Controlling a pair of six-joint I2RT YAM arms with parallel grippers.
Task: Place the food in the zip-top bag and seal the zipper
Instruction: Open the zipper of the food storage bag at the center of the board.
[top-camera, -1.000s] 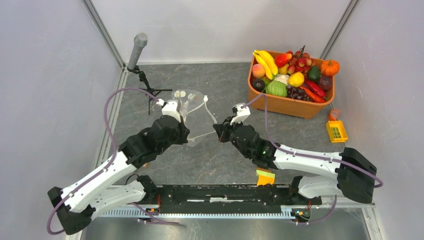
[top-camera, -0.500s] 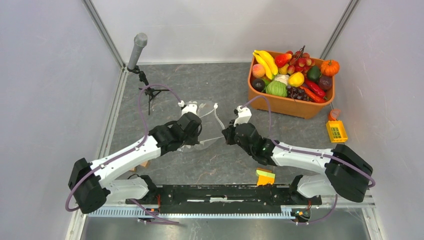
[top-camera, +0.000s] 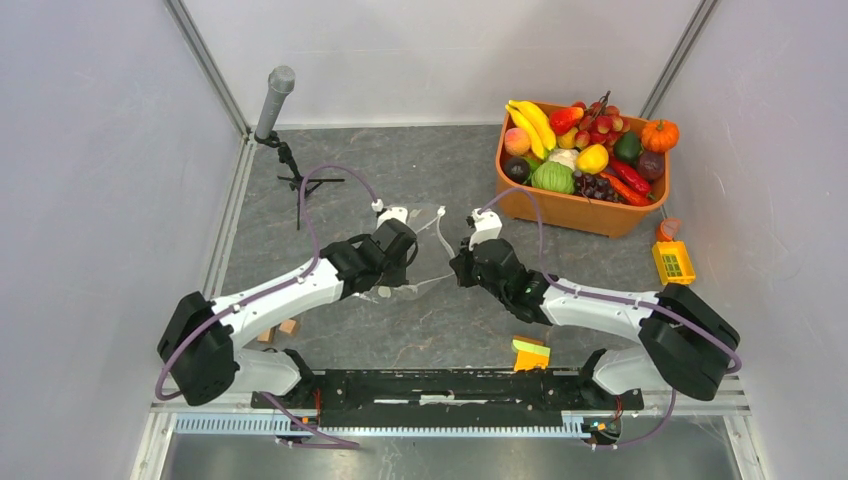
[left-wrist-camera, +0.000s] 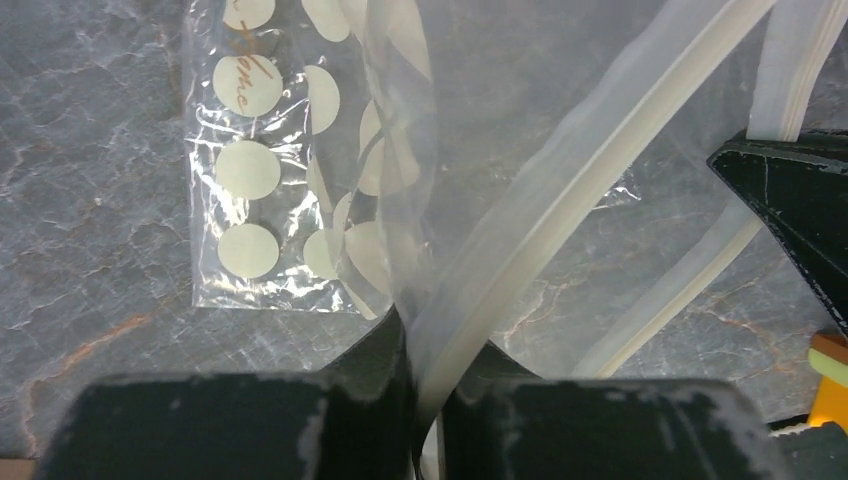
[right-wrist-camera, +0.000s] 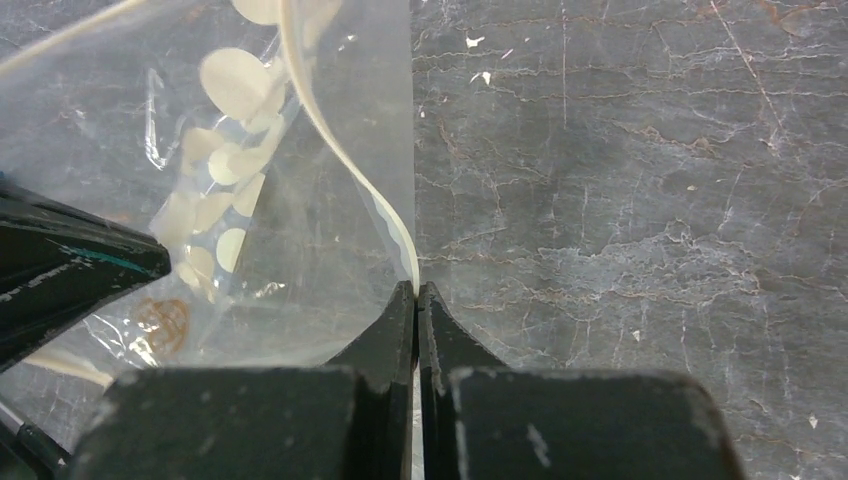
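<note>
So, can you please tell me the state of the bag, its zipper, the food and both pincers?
zip-top bag: held between both pincers, no food seen inside.
zipper: unsealed, strips apart.
food: piled in the orange tub.
left pincer: shut on the zipper.
right pincer: shut on the zipper.

bag (top-camera: 428, 250) centre, food (top-camera: 580, 150) in tub (top-camera: 590, 215) — right-rear

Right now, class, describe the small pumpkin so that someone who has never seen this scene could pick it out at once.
On the far right of the table stands an orange tub heaped with toy food. The pumpkin sits at the tub's far right end, beside a maroon fruit. It is a squat, bright orange ball; its neighbours are maroon, green and red.
</note>
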